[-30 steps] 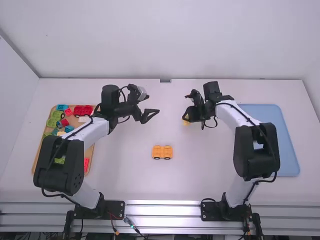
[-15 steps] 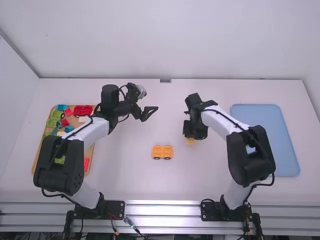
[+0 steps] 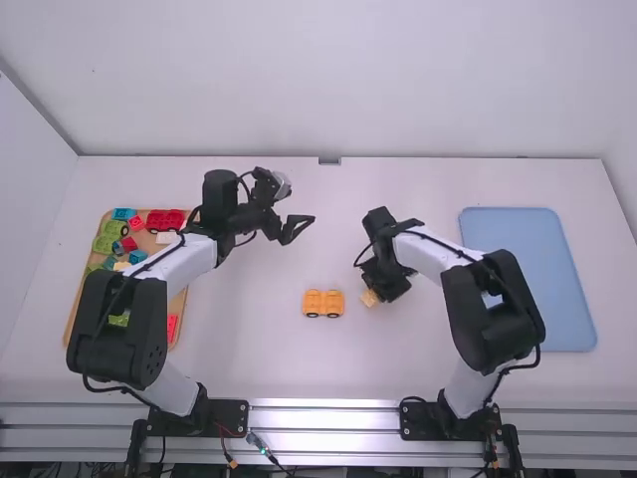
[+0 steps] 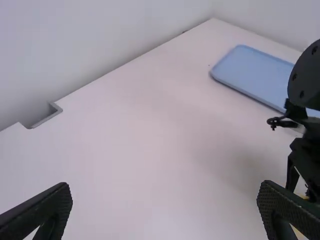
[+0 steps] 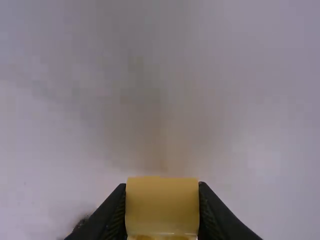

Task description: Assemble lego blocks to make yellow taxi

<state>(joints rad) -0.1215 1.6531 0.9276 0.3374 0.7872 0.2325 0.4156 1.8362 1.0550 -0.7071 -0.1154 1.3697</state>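
Table (image 3: 249,354), white, spans the scene; blue tray (image 3: 537,234) at the right, wooden tray (image 3: 177,304) at the left, loaded with mixed blocks (image 3: 107,239). Left arm (image 3: 189,261) reaches in from the left; left gripper (image 3: 302,230) at mid-table, fingers spread, nothing between them. Right gripper (image 5: 162,187) pinches a small yellow block (image 5: 162,207), one finger on each side. Yellow-orange wheeled base (image 3: 323,303) sits between the arms, wheels on its near side. Change over the last second: right gripper and block have come nearer and turned, now just right of the base, apart from it; base unmoved, left gripper almost so. Reads as lining up to set the block down beside the taxi body. Likely next: open the right gripper, leave the block on the table just right of the base.
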